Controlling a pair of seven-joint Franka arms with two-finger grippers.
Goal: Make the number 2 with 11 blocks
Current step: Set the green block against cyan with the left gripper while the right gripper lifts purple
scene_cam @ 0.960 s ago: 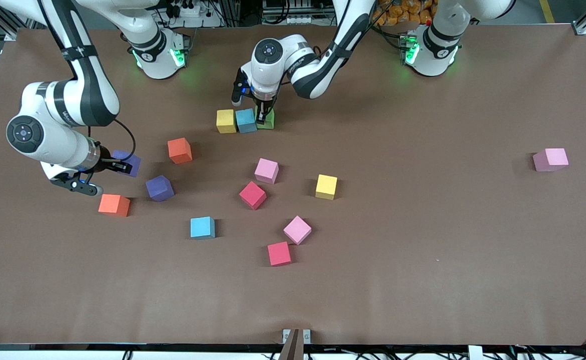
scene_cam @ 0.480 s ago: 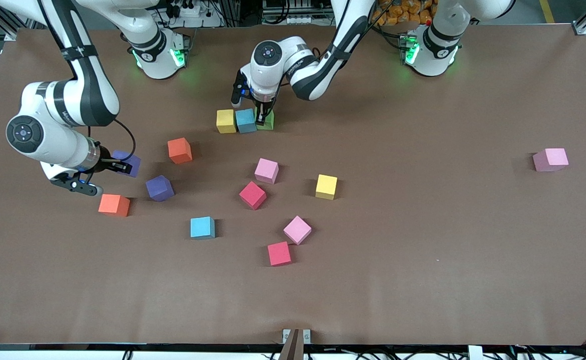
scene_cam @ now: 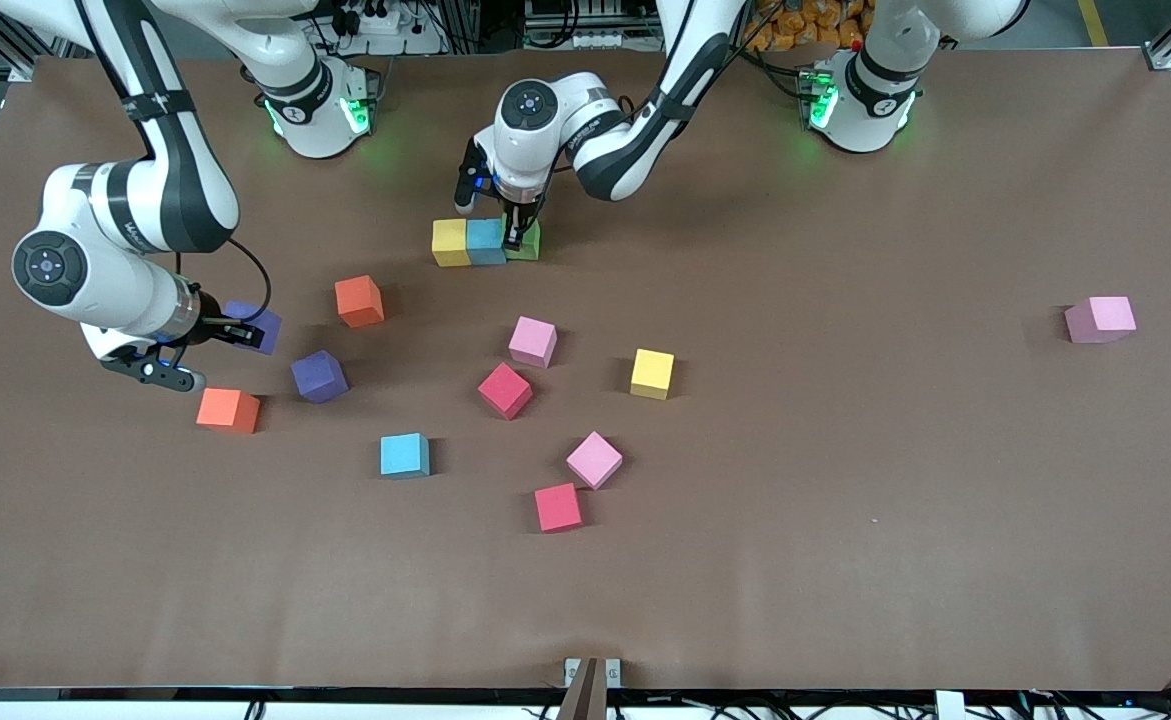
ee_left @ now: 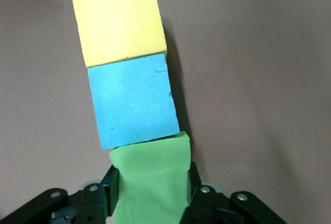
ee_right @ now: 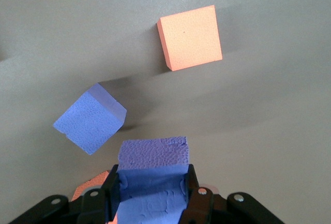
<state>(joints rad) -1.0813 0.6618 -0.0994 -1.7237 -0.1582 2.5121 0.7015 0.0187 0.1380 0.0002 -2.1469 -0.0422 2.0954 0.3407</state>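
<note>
A red block (scene_cam: pixel 557 507) is lying nearest the front camera on the brown bench (scene_cam: pixel 845 560), with a pink block (scene_cam: pixel 594 460) just beside it, a little farther off. A blue block (scene_cam: pixel 404 455) is sitting toward the right arm's end from those two. Farther still, an orange block (scene_cam: pixel 227 410) is resting near the right arm's end, a purple block (scene_cam: pixel 318 376) is lying tilted just beside it, and a second red block (scene_cam: pixel 504 390) and a yellow block (scene_cam: pixel 652 373) are sitting around the middle. A second pink block (scene_cam: pixel 532 341) is lying just past the red one, and a third pink block (scene_cam: pixel 1101 319) is sitting alone, well apart, toward the left arm's end. Another orange block (scene_cam: pixel 358 301) is lying a little farther from the camera than the purple one.

The right claw (scene_cam: pixel 245 331) is hanging over the bench near the purple and orange blocks, gripping a purple block of its own (ee_right: pixel 152 169) between its fingers.

Farthest off, the number 2 is being started as a row of three: a yellow block (scene_cam: pixel 450 242), a blue block (scene_cam: pixel 485 240) touching it, and a green block (scene_cam: pixel 525 240) touching the blue. The left claw (scene_cam: pixel 515 237) is standing down on this row's end, gripping the green block (ee_left: pixel 151 182) against the blue one (ee_left: pixel 133 106).
</note>
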